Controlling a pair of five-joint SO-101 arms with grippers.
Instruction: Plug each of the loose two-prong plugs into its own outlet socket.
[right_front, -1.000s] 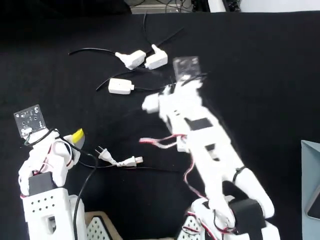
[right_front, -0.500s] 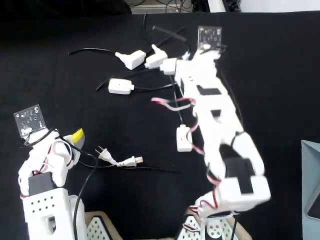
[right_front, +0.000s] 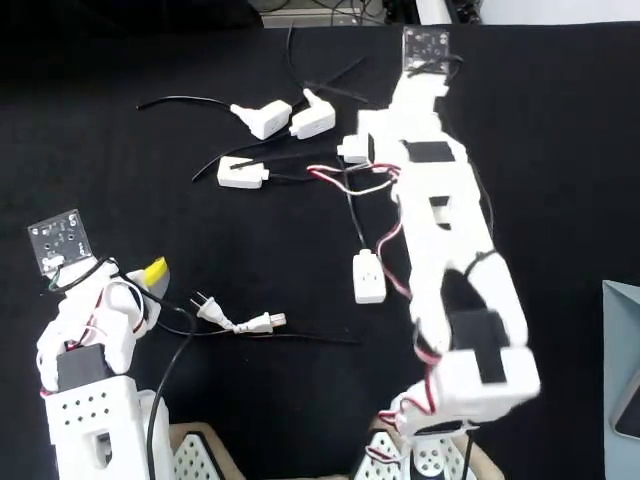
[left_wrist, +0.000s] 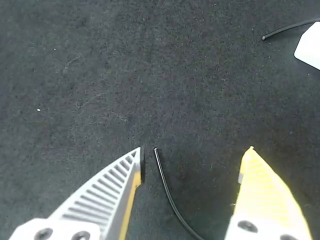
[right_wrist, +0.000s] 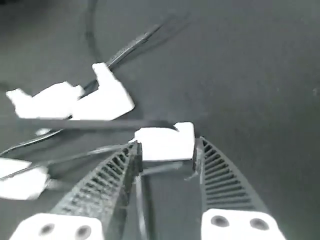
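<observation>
High view: the two-prong plug (right_front: 207, 308) lies loose on the worktop (right_front: 560, 150), well apart from the outlet socket (right_front: 369, 277). Some plugs at the back are judged mated.
Left wrist view: the left tool (left_wrist: 195, 149) is wide open and empty.
Right wrist view: the right tool (right_wrist: 166, 145) is clamped on a white connector block (right_wrist: 162, 139).

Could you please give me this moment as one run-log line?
right gripper: shut on white connector | left gripper: open over cloth | two-prong plug: loose on cloth

Plug (right_front: 206, 309) left of socket (right_front: 369, 277) — block (right_wrist: 165, 142) farther back.
</observation>
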